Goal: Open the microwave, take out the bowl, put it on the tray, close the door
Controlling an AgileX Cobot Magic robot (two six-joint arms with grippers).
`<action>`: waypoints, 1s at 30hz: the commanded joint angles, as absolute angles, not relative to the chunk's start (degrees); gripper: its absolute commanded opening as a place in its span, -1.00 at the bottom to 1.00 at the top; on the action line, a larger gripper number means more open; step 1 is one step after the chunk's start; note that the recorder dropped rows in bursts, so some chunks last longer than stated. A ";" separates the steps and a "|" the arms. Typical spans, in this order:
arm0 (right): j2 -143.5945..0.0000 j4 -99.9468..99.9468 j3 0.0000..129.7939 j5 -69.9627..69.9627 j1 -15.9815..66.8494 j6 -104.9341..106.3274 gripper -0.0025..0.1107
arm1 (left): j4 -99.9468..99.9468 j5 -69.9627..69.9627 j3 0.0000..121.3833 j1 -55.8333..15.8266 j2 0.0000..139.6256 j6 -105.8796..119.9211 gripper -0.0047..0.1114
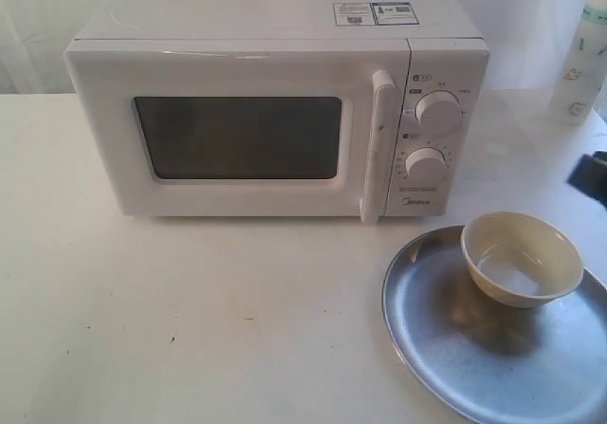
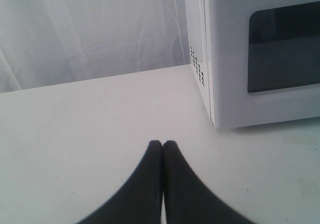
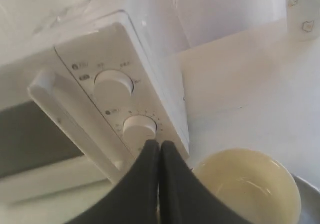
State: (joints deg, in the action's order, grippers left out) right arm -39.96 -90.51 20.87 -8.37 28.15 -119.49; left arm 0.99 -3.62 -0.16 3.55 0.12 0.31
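Exterior view: white Midea microwave (image 1: 275, 111) stands at the far side of the white table (image 1: 190, 320), slightly left of centre. The door (image 1: 237, 139) is shut flush, with a dark window and a vertical bar handle (image 1: 377, 144) on its right edge. 2 round knobs on the right panel: upper knob (image 1: 439, 111), lower knob (image 1: 426, 165). 2 stickers (image 1: 375, 12) on the top, far right part. Shiny silver tray (image 1: 446, 348) lies near right, cut by the frame edge. Cream bowl (image 1: 522, 258) stands upright on the tray, on its far part, pale inside facing up. White bottle (image 1: 583, 54) far right, cut off. Dark shape (image 1: 593, 173) at the right edge, cannot tell what it is

Left wrist view: left gripper (image 2: 163, 145) has its black fingers pressed together with nothing between them. It is over bare table, left of the microwave and apart from it. The microwave's left wall with vent holes (image 2: 197, 71) and part of the door window show. White curtain (image 2: 90, 28) at the back

Right wrist view: right gripper (image 3: 159, 144) has its fingers together and holds nothing. Its tips line up with the lower knob; cannot tell if they touch. Upper knob, handle and closed door show beyond. The bowl is just beside the gripper on the right, and a sliver of tray rim shows past it
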 commanded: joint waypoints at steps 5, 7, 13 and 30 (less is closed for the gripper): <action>-22.46 -64.69 8.85 -1.21 16.61 -120.01 -0.96 | 0.50 -3.93 0.00 3.26 0.00 0.00 -0.92; -19.63 -60.76 6.30 -1.13 16.61 -120.01 -0.96 | 0.50 -3.93 0.00 3.26 0.00 0.00 -0.92; -18.06 -45.11 1.64 1.00 16.61 -120.01 -0.96 | 0.50 -3.93 0.00 3.26 0.00 0.00 -0.92; -5.76 -36.56 0.51 3.37 16.48 -120.01 -0.96 | 0.50 -3.93 0.00 3.26 0.00 0.00 -0.92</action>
State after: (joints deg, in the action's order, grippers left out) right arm -7.70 -38.07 0.78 4.43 17.00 -119.92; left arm 0.99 -3.62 -0.16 3.55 0.12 0.31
